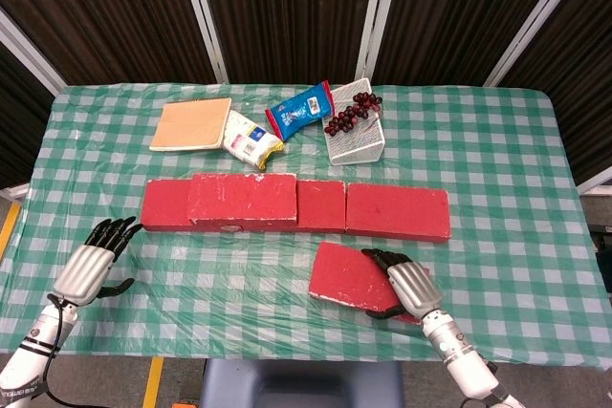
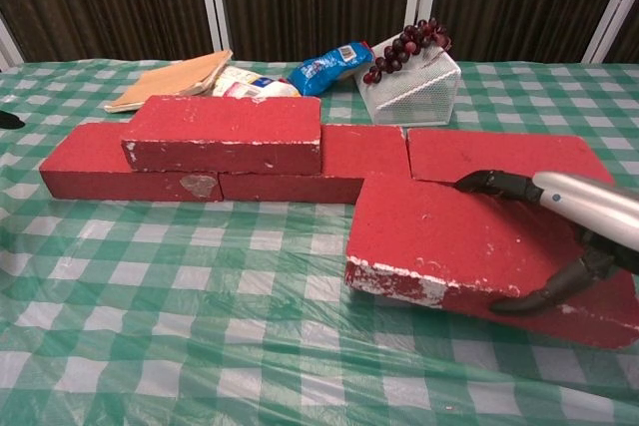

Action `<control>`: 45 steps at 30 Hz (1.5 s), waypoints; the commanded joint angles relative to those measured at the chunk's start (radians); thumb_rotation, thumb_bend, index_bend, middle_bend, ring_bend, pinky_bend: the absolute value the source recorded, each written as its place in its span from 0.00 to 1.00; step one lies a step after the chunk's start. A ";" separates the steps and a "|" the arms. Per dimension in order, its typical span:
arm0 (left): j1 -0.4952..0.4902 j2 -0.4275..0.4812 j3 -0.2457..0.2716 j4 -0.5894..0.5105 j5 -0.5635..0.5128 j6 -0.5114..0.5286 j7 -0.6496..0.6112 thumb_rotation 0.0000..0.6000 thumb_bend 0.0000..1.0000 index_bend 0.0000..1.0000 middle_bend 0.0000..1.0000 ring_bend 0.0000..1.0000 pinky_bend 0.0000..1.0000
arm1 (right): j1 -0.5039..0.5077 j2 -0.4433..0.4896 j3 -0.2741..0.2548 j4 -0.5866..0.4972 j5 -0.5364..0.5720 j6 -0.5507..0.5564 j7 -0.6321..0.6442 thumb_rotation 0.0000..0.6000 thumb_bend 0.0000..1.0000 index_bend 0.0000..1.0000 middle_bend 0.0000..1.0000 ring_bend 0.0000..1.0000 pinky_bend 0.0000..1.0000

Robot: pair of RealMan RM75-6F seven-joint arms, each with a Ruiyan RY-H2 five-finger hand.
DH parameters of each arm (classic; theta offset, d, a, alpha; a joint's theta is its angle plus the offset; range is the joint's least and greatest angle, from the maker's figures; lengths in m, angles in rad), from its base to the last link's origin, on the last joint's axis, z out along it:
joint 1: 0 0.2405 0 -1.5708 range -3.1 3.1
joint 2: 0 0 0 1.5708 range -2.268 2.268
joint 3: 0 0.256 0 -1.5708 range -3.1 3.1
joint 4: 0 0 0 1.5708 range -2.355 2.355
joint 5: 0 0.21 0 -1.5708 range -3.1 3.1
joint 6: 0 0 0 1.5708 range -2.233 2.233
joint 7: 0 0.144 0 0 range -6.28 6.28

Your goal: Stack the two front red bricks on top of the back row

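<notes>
A row of red bricks (image 1: 397, 212) lies across the middle of the table, and one more red brick (image 1: 242, 200) is stacked on its left part (image 2: 225, 132). My right hand (image 1: 406, 284) grips the right end of the front red brick (image 1: 346, 274). That brick (image 2: 449, 236) is raised off the cloth, with its far edge near the right back brick (image 2: 499, 152), and my right hand (image 2: 574, 236) holds it with fingers over the top and thumb under the front edge. On the table's front left my left hand (image 1: 91, 265) rests open, holding nothing.
Behind the row lie a tan board (image 1: 191, 124), a white packet (image 1: 251, 139), a blue packet (image 1: 301, 109) and a white mesh basket (image 1: 359, 140) with dark grapes (image 1: 352, 114). A green checked cloth under clear plastic (image 1: 220, 274) covers the table.
</notes>
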 commanded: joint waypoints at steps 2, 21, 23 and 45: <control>0.007 0.000 -0.005 -0.004 0.000 0.006 0.020 1.00 0.25 0.00 0.00 0.00 0.04 | 0.033 0.056 0.036 0.001 -0.044 0.006 0.069 1.00 0.15 0.50 0.40 0.33 0.54; 0.023 -0.066 -0.056 0.036 -0.082 -0.023 0.195 1.00 0.26 0.00 0.00 0.00 0.04 | 0.409 0.257 0.137 0.285 -0.234 -0.276 0.673 1.00 0.15 0.49 0.42 0.35 0.54; 0.023 -0.072 -0.060 0.041 -0.090 -0.029 0.203 1.00 0.26 0.00 0.00 0.00 0.04 | 0.425 0.261 0.119 0.317 -0.252 -0.275 0.709 1.00 0.15 0.48 0.42 0.35 0.54; 0.021 -0.092 -0.077 0.070 -0.109 -0.055 0.218 1.00 0.26 0.00 0.00 0.00 0.04 | 0.510 0.066 -0.014 0.707 -0.289 -0.219 0.999 1.00 0.17 0.47 0.42 0.35 0.53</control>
